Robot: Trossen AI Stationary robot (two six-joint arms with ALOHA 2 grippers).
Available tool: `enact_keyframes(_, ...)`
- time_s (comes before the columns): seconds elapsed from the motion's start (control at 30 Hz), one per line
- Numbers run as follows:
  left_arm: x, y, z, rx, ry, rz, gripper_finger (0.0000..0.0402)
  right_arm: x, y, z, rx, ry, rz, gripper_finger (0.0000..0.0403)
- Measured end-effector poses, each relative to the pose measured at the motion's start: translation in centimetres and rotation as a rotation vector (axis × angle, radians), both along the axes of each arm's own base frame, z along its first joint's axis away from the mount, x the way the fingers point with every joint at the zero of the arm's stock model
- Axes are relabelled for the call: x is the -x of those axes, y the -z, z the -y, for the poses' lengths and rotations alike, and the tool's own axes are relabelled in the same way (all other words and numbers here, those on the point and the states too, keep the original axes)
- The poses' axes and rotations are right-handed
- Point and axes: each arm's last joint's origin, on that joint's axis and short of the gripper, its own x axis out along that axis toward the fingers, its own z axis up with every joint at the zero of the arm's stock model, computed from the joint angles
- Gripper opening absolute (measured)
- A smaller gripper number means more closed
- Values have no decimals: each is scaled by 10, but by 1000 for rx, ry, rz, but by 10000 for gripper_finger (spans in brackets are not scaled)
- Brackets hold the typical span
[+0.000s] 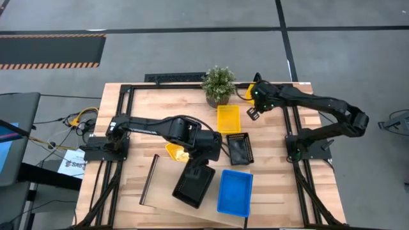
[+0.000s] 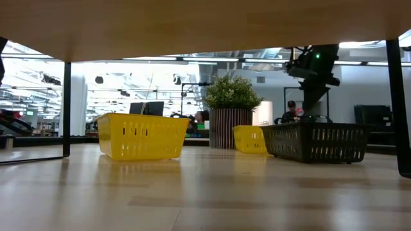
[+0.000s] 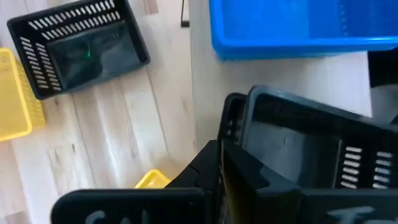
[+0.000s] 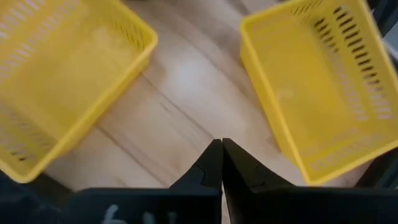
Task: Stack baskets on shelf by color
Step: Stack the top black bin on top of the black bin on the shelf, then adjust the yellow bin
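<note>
— Handling of these baskets?

— Light, thin plastic; springy mesh walls, slick flared sides. Best pinched at a short-end rim, near the middle. Easy to tip if taken off-centre.

— Left jaws?

— Closed tight, right against the rim of the black basket (image 3: 298, 143). A wall is pinched between. Sits on the shelf (image 3: 280, 71), just beside the blue basket (image 1: 234, 191).

— Right jaws?

— Closed as well, holding nothing. Hanging over the table (image 1: 147, 115) at the far side, between two yellow baskets (image 4: 62, 74) (image 4: 317, 87), touching neither.

— Others?

— Another black basket (image 1: 239, 148) on the table, not yet shelved.
</note>
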Motion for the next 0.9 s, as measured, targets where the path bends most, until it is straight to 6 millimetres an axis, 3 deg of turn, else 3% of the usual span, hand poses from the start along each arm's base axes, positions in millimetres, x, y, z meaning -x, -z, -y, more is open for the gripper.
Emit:
enact_keyframes(0.17,5,2,12,-16,15,-32,6,2,0,2,-1,10,-6,22)
enact_keyframes(0.43,4,7,7,-108,-43,-53,6,10,0,15,37,110,-18,14)
enact_keyframes(0.6,11,-7,6,-133,-84,-50,6,29,-4,43,231,321,-89,14)
enact_keyframes(0.7,17,-20,2,-178,-125,-16,6,38,-1,63,253,405,-72,11)
enact_keyframes(0.9,22,-26,-2,-214,-213,1,6,44,31,91,169,450,-164,8)
